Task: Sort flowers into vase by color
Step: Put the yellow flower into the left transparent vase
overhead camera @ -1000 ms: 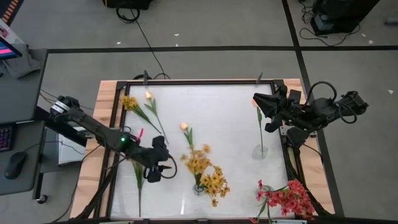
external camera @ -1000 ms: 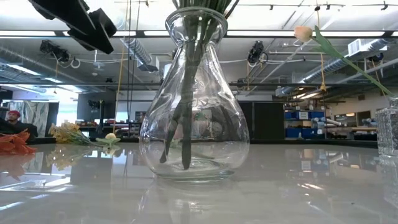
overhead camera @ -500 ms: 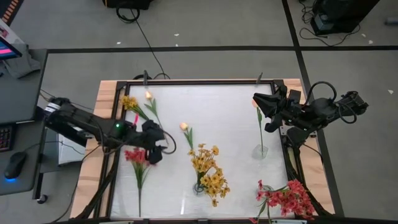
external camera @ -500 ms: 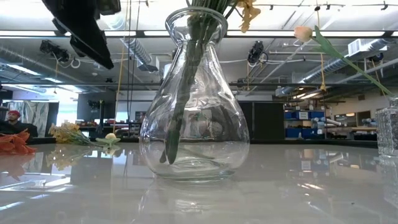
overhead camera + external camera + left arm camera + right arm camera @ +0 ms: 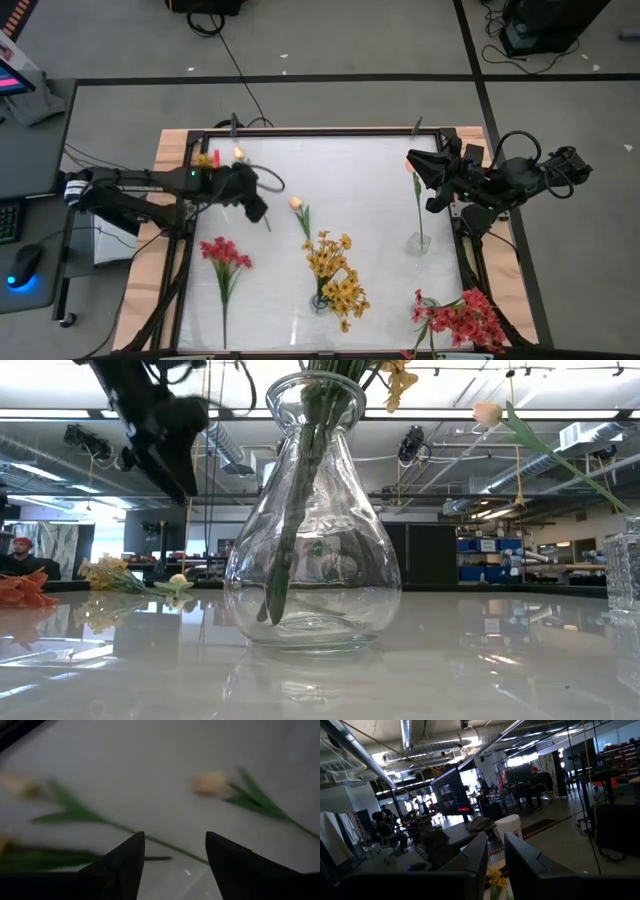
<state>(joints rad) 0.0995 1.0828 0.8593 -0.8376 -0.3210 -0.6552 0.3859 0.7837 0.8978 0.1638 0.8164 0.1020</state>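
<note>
Three vases are filled; loose flowers (image 5: 224,262) remain on the counter (image 5: 360,180). Left tool (image 5: 252,205) open, empty; right tool (image 5: 425,185) empty, parted.

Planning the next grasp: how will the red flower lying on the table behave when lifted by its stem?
The red flower probably lifts light: one thin stem. Its bushy head sits at one end, so gripped low it would likely droop or swing. The open left gripper hovers elsewhere, over a peach flower's stem.
</note>
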